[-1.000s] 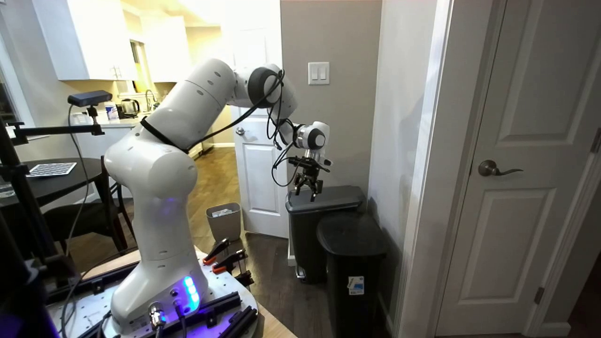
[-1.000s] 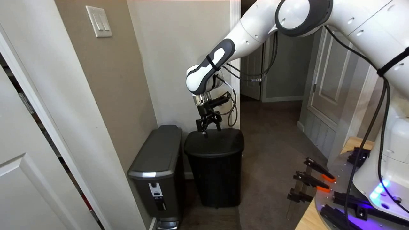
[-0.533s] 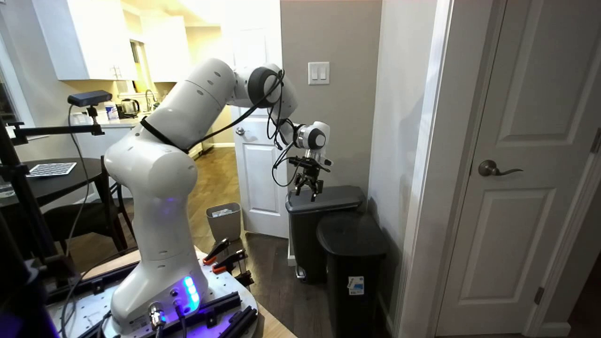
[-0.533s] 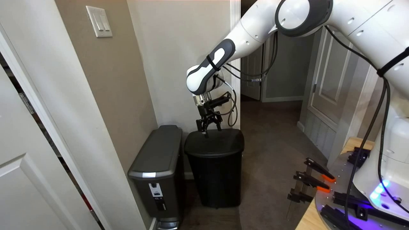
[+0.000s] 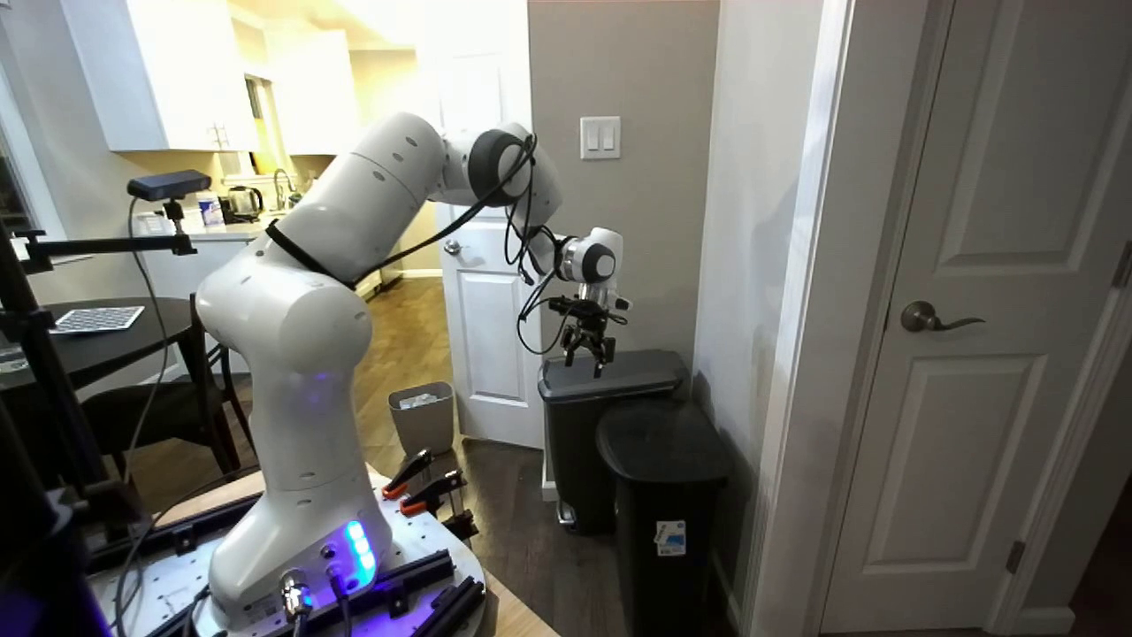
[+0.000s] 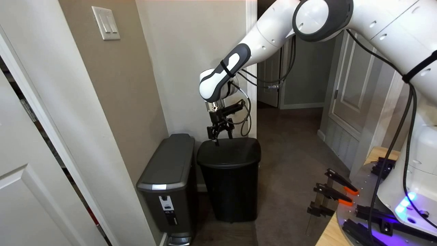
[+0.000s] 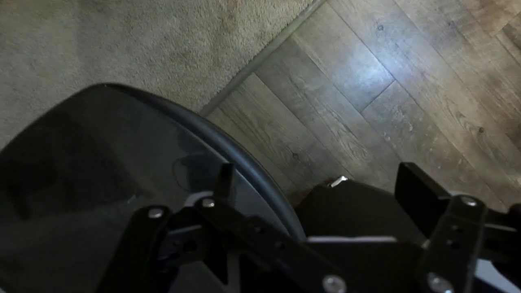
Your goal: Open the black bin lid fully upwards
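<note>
- In an exterior view: my gripper (image 5: 585, 360), quantity one, pointing down; jaws parted and released, air between them; tips apart from the lid (image 5: 663, 442).
- The black bin (image 5: 668, 588), one, at my 5 o'clock, with a pale label (image 5: 670, 538) on its front; lid down, lying level.
- The grey bin (image 5: 575, 451), one, lighter top, just beside the black bin at its 11 o'clock; my tips show against that top.
- In an exterior view: my gripper (image 6: 223, 138), gap between the jaws plain; tips seen against the far part of the lid (image 6: 235, 155), at my 6 o'clock.
- The grey bin (image 6: 164, 208), at the black bin's 9 o'clock.
- In the wrist view: my fingers (image 7: 419, 193), two, spread wide, at 7 and 4 o'clock.
- The lid (image 7: 122, 158), glossy, from 7 to 10 o'clock; one finger shows over it, its curved edge running between the two.
- Carpet (image 7: 130, 36), 10 o'clock; wood floor (image 7: 358, 93), 2 o'clock.
</note>
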Controlling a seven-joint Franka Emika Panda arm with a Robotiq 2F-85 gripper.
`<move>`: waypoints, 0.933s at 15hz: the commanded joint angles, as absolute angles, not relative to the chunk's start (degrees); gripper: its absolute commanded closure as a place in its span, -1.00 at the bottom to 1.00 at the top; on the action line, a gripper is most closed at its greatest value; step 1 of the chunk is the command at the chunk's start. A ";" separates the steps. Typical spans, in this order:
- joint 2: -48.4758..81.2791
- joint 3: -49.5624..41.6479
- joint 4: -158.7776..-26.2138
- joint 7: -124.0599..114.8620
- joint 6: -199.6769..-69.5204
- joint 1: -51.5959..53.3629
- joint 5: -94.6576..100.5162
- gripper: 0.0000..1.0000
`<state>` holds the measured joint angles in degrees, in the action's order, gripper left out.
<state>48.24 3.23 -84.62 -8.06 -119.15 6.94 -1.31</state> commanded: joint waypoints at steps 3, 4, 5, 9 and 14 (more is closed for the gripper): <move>59.20 4.30 -71.93 -1.42 -124.68 7.06 -0.74 -1.00; 61.97 4.44 -69.15 -0.19 -124.67 7.06 -0.60 -1.00; 64.25 4.07 -66.74 0.55 -124.19 7.41 0.02 -1.00; 72.41 1.17 -58.33 2.15 -124.04 9.55 4.55 -1.00; 75.27 0.44 -55.86 0.65 -124.15 10.18 6.01 -1.00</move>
